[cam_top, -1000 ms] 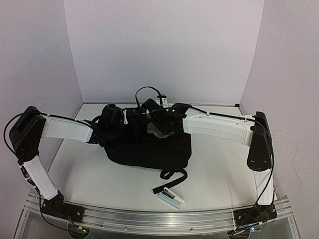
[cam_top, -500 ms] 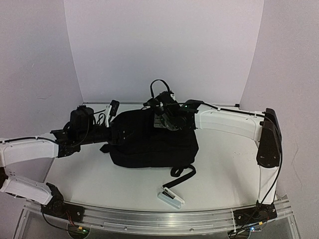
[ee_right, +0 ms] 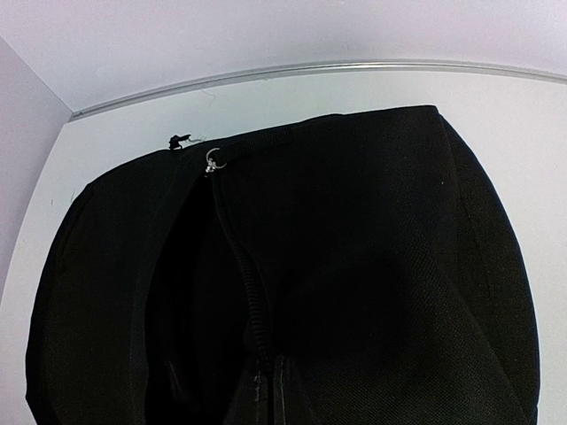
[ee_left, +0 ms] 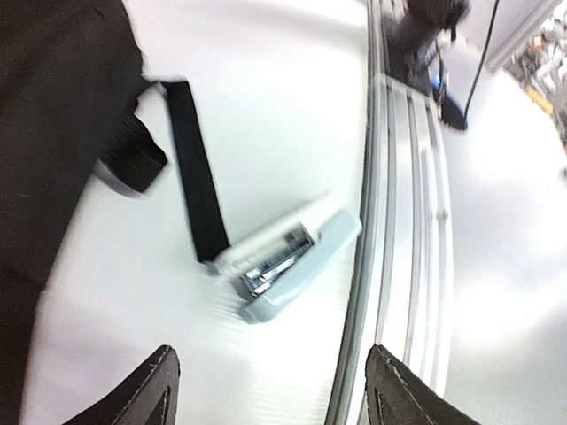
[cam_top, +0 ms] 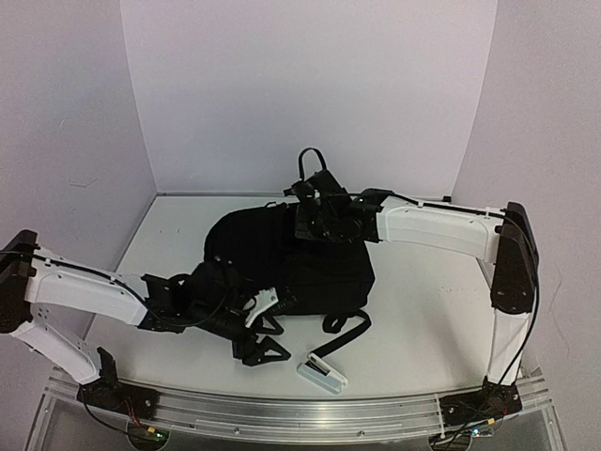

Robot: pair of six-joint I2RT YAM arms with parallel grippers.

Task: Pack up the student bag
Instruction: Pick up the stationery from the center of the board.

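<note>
Top view: student bag (cam_top: 300, 268) lies mid-table. The right gripper (cam_top: 317, 211) sits at its far top edge, claw pressed together; whether it pinches fabric I cannot tell. The left gripper (cam_top: 272, 331) is low at the bag's near side, beside a loose strap (cam_top: 331, 343). A pale-blue stapler (cam_top: 322, 374) is on the table near the front rail (cam_top: 282, 413) — not packed.

Left wrist: left gripper (ee_left: 273, 359) spread and empty, stapler (ee_left: 285, 264) just ahead, strap (ee_left: 199, 181) touching its end.

Right wrist: bag (ee_right: 381, 248) unzipped, zipper pull (ee_right: 213, 161) at the top; interior dark, contents not discernible.

Judgement — bag opened; stapler pickup and zipping remain.
</note>
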